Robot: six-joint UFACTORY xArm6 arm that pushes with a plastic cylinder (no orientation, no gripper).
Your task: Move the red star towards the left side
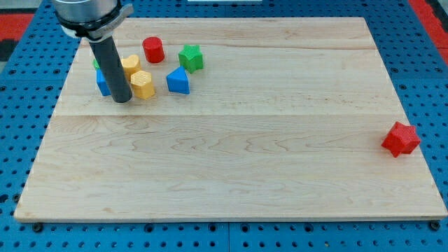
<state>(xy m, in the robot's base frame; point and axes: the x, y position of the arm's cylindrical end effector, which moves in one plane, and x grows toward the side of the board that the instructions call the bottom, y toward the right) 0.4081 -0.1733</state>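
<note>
The near half of the wooden counter (231, 175) carries only the red star (400, 138), which sits at the view's far right, almost on the edge and well apart from every other block. Farther back, at the view's upper left, my tip (122, 100) rests on the wood, touching or nearly touching the yellow hexagon block (143, 85) on its right. A blue block (103, 82) shows just left of the rod, partly hidden. Right of the hexagon lies a blue block (178, 81) of roughly triangular shape. Behind stand another yellow block (130, 65), a green sliver (96, 64), the red cylinder (153, 50) and the green star (190, 57). I carry no hand, only the rod; no containers are here.
</note>
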